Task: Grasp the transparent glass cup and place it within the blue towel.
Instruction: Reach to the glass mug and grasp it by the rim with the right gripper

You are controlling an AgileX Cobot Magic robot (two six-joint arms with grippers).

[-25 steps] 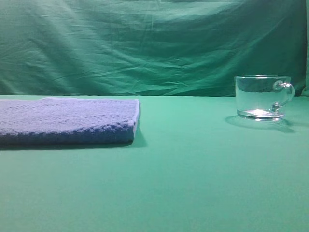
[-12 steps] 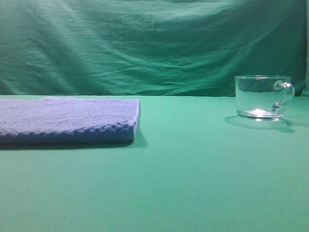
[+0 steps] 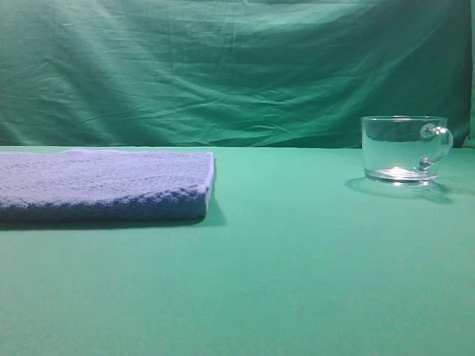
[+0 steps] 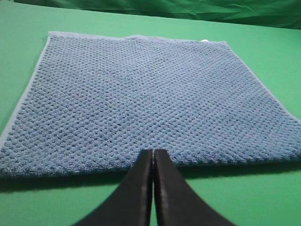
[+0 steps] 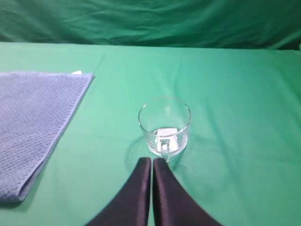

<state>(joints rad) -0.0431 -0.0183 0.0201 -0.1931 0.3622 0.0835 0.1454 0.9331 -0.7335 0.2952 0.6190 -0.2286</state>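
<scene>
cup is seen just ahead of the right gripper, handle toward it; towel to its left. both jaws pressed together, holding nothing.

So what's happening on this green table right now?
Nothing is being handled yet. A transparent glass cup stands upright on the green table, well apart from a blue towel lying flat to its left. The right end effector is shut and sits just short of the cup's handle, which points toward it. The left end effector is also shut, at the towel's near edge. The towel has nothing on it.
</scene>
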